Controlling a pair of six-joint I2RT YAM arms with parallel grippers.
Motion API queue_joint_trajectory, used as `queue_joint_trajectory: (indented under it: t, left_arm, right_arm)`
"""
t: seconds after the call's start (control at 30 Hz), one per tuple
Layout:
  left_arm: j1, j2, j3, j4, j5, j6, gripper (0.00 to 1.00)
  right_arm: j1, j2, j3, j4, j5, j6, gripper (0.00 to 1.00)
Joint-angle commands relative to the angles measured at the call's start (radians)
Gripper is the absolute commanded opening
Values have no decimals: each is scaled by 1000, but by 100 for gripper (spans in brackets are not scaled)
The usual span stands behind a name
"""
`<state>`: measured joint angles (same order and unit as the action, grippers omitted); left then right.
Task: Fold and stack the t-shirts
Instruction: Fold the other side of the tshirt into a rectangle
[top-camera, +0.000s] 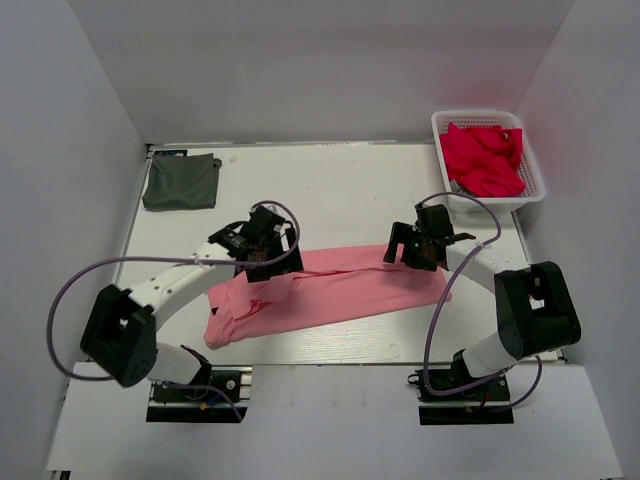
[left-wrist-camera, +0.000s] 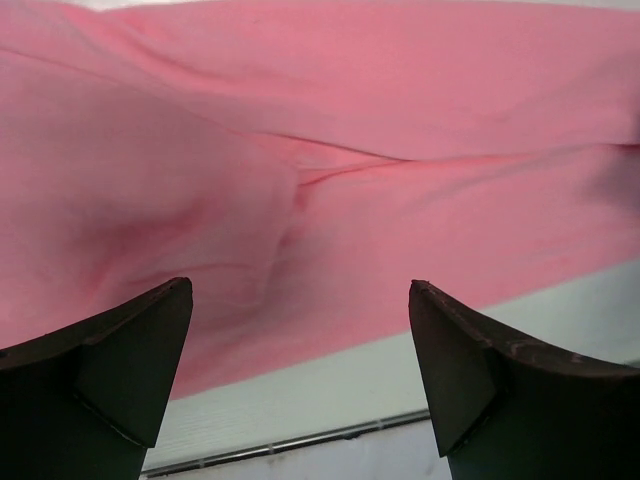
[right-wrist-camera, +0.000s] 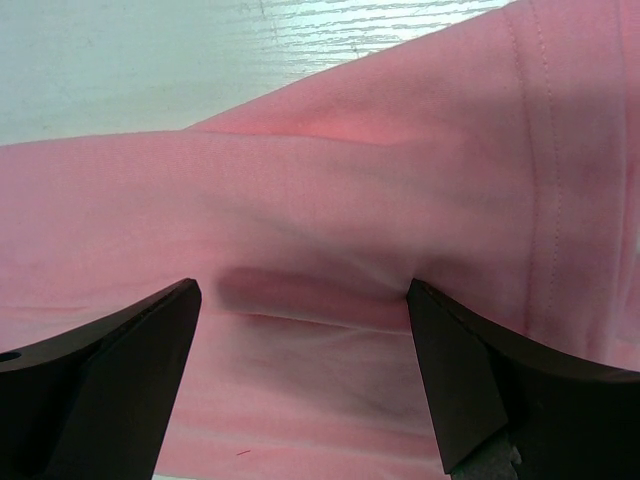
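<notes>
The salmon-pink t-shirt (top-camera: 330, 290) lies folded into a long band across the middle of the table. My left gripper (top-camera: 262, 258) hangs over the band's left part with its jaws wide apart and nothing between them; the left wrist view shows pink cloth (left-wrist-camera: 320, 170) and bare table under the fingers (left-wrist-camera: 130, 370). My right gripper (top-camera: 420, 252) is over the band's right end, open and empty, just above the cloth (right-wrist-camera: 320, 230). The dark grey t-shirt (top-camera: 181, 182) lies as a small folded square at the far left corner.
A white basket (top-camera: 487, 199) at the far right holds crumpled red cloth (top-camera: 485, 158). White walls close in the table on three sides. Purple cables loop from both arms.
</notes>
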<state>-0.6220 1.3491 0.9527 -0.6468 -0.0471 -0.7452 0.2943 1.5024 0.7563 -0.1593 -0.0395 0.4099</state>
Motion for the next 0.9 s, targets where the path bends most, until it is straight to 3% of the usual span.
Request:
queue_joint_trajectory:
  t: [0.0, 0.27, 0.4, 0.67, 0.73, 0.87]
  left_arm:
    - [4, 57, 40, -45, -37, -19, 99]
    - [-16, 114, -103, 107, 144, -37, 99]
    - [-16, 102, -71, 44, 86, -25, 99]
    - [13, -131, 18, -30, -11, -37, 99]
    - [22, -104, 18, -86, -148, -97, 99]
    - [91, 99, 55, -159, -212, -212, 99]
  right_arm:
    - [-12, 13, 8, -46, 71, -13, 90]
    - [-20, -10, 20, -54, 63, -10, 90]
    - [-20, -68, 32, -72, 53, -29, 90]
    - [-20, -104, 92, -85, 84, -36, 90]
    - [-20, -79, 104, -85, 87, -34, 90]
    - [-21, 11, 143, -65, 104, -20, 90]
